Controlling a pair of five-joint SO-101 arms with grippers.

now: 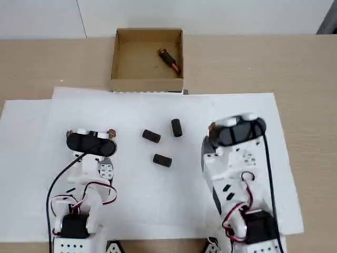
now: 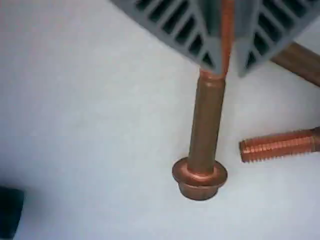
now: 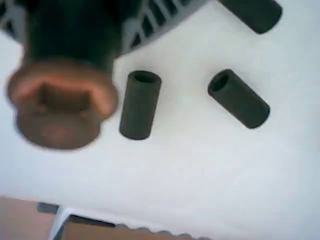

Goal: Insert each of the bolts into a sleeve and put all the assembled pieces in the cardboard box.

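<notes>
One stiff, slick, weighty bolt (image 2: 206,125) lying on the paper beneath the left gripper's slightly parted jaws, head out beyond them, likely steadier pinched mid-shank; right gripper (image 3: 75,40) closed on a sleeved bolt (image 3: 62,105).

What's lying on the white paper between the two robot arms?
Three black sleeves lie there, loose and apart from each other, on the white paper. You can see this in the high view.
</notes>
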